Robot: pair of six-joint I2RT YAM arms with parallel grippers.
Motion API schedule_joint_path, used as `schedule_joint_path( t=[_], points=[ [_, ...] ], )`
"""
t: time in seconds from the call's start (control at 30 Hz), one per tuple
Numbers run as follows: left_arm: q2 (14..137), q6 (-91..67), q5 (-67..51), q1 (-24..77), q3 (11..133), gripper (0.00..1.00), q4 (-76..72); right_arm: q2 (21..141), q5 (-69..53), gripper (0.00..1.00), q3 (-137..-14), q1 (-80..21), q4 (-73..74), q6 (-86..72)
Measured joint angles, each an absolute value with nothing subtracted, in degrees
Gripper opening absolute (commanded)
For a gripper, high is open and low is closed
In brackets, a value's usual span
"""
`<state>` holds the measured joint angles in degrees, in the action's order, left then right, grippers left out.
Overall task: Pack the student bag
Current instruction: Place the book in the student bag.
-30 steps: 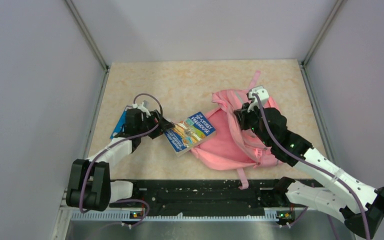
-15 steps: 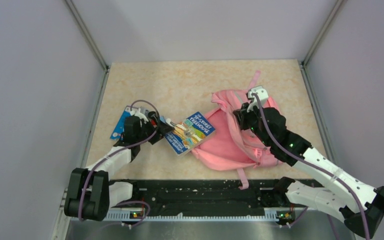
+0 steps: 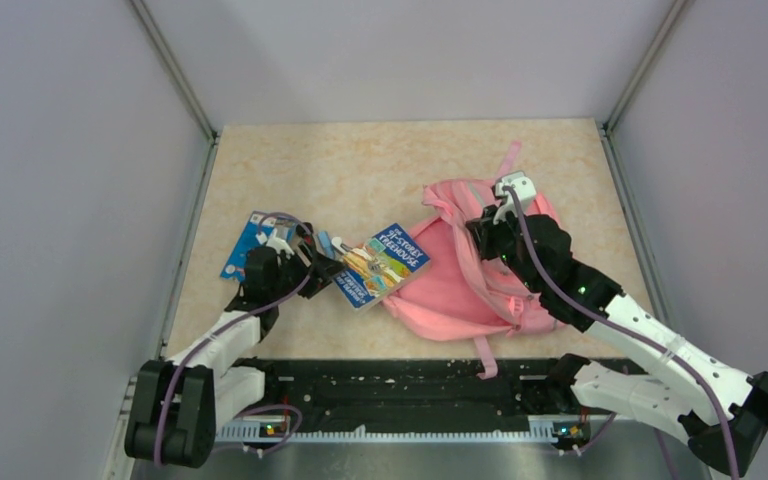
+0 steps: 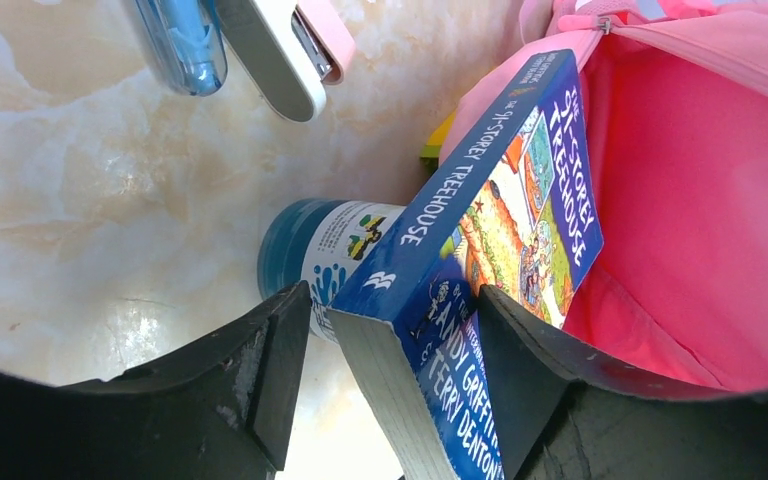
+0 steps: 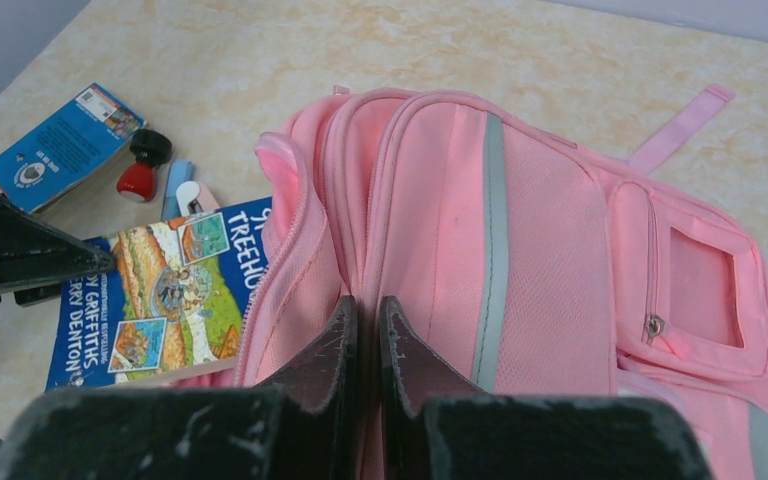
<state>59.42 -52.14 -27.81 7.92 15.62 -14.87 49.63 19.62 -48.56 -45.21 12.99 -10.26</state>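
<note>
The student bag (image 3: 457, 292) lies pink and open-mouthed at centre right, its lining (image 4: 700, 200) showing. My right gripper (image 3: 488, 225) is shut, pinching a fold of the bag's upper edge (image 5: 415, 200) and holding the mouth up; in its own view the right gripper (image 5: 368, 305) has fabric between its pads. A blue paperback (image 3: 382, 264) lies half inside the mouth, tilted. My left gripper (image 3: 324, 268) is open around the paperback's near corner (image 4: 480, 250). In the wrist view the left gripper (image 4: 392, 295) has a gap between its left finger and the page edge.
A blue-capped bottle (image 4: 305, 250) lies under the book's corner. A white and pink stapler (image 4: 280, 50) and a blue plastic item (image 4: 180, 40) lie beyond it. A blue card (image 3: 243, 243) and a red and black stamp (image 5: 142, 165) sit at the left.
My left arm has pulled back toward the near edge, uncovering the blue card. The book has stayed in place. The right gripper and bag have stayed put.
</note>
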Motion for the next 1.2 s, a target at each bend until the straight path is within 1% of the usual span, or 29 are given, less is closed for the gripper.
schedule_joint_path(
  t=[0.1, 0.23, 0.33, 0.5, 0.63, 0.83, 0.9, 1.2],
  points=[
    [59.8, -52.1, -27.8, 7.9, 15.6, 0.61, -15.9, 49.6, 19.6, 0.0, -48.6, -45.2, 13.0, -10.3],
    [61.8, -52.7, -28.3, 7.9, 15.6, 0.46, -19.1, 49.6, 19.5, 0.0, -48.8, -45.2, 13.3, -10.3],
    [62.5, -53.1, -28.6, 7.9, 15.6, 0.38, -21.6, 49.6, 19.5, 0.0, -48.9, -45.2, 13.4, -10.3],
    [59.8, -53.5, -28.7, 7.9, 15.4, 0.2, -22.1, 49.6, 19.5, 0.0, -48.9, -45.2, 13.4, -10.3],
    [53.7, -52.7, -28.3, 8.0, 15.3, 0.0, -18.7, 49.6, 19.5, 0.0, -49.3, -45.2, 13.8, -10.3],
    [42.9, -51.0, -27.6, 8.0, 15.4, 0.0, -11.8, 49.6, 19.5, 0.0, -49.6, -45.2, 14.3, -10.3],
    [41.0, -50.8, -27.8, 8.0, 15.7, 0.0, -10.4, 49.6, 19.5, 0.0, -49.6, -45.2, 14.3, -10.3],
    [39.7, -55.0, -30.6, 8.6, 21.2, 0.0, -8.6, 49.6, 19.5, 0.0, -49.6, -45.2, 14.3, -10.3]
  ],
)
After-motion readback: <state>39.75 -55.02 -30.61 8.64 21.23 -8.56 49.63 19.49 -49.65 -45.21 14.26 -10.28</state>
